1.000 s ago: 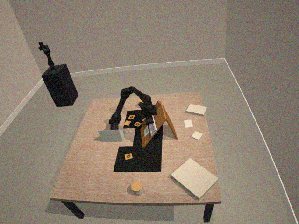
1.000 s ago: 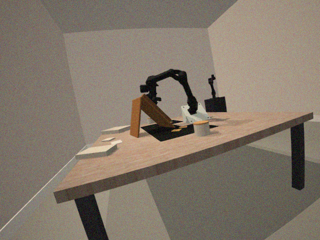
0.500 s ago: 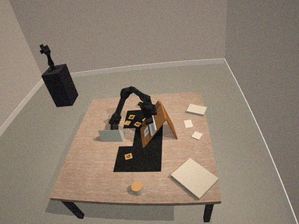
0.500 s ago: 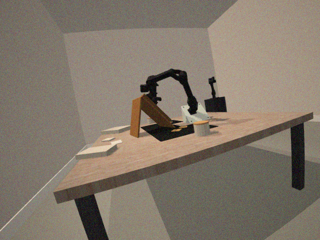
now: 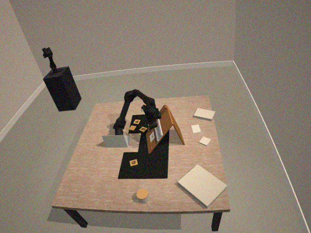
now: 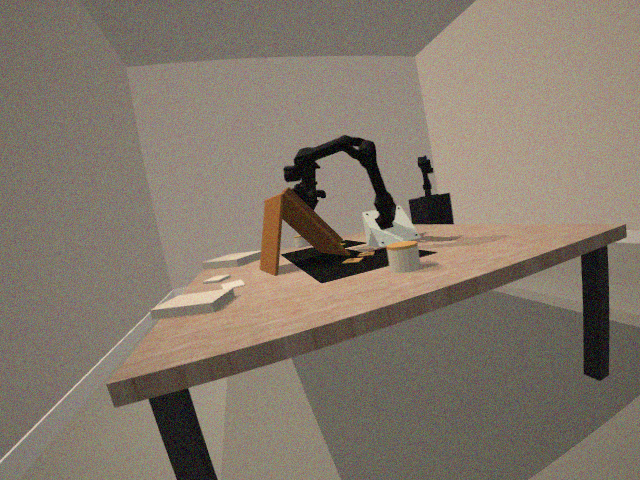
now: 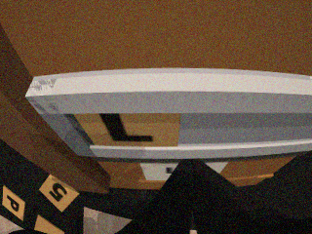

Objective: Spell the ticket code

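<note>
My gripper (image 5: pixel 152 125) is shut and empty, low at the tilted board (image 5: pixel 166 119) (image 6: pixel 310 222) (image 7: pixel 156 34). In the wrist view its dark fingers cover part of the ticket (image 5: pixel 152 136) (image 7: pixel 151 171); the code is unreadable. The pale rail (image 5: pixel 158 132) (image 7: pixel 195 83) holds a tile with an L (image 7: pixel 163 131) near its left end, in the wrist view; the channel right of it looks empty. A tile with an S (image 7: pixel 58 192), one with a P (image 7: pixel 13 202) and a third, cut-off tile (image 7: pixel 48 225) lie on the black mat. A G tile (image 5: pixel 133 162) lies apart.
A lidded jar (image 5: pixel 142 194) (image 6: pixel 403 258) stands near the front edge. A large pale slab (image 5: pixel 202 185) (image 6: pixel 193 302), a smaller slab (image 5: pixel 204 114) and two cards (image 5: pixel 196 128) (image 5: pixel 204 141) lie right of the board. A pale bracket (image 5: pixel 115 141) (image 6: pixel 387 237) stands by the arm's base.
</note>
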### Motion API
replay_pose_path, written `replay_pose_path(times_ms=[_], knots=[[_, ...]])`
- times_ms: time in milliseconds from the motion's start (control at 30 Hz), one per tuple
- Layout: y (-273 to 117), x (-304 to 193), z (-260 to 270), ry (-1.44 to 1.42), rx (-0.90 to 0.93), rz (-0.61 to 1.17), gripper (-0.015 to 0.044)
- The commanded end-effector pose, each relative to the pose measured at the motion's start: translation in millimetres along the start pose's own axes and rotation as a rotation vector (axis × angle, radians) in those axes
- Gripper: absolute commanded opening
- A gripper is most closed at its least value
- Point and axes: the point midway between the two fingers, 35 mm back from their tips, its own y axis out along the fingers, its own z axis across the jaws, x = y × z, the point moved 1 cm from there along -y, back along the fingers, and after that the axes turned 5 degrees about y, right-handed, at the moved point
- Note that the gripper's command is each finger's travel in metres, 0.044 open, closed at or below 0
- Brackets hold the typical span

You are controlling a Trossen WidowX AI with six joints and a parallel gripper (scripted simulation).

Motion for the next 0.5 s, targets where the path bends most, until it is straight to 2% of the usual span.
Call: replay_pose_path(times_ms=[0,167,267,467], knots=[[-5,-5,-1,0.001,-0.002,0.002,0.0000],[-6,-6,-1,0.001,-0.002,0.002,0.0000],[-17,-12,-2,-0.103,0.004,-0.049,0.0079],[-60,-46,-2,-0.534,-0.053,-0.253,0.0236]])
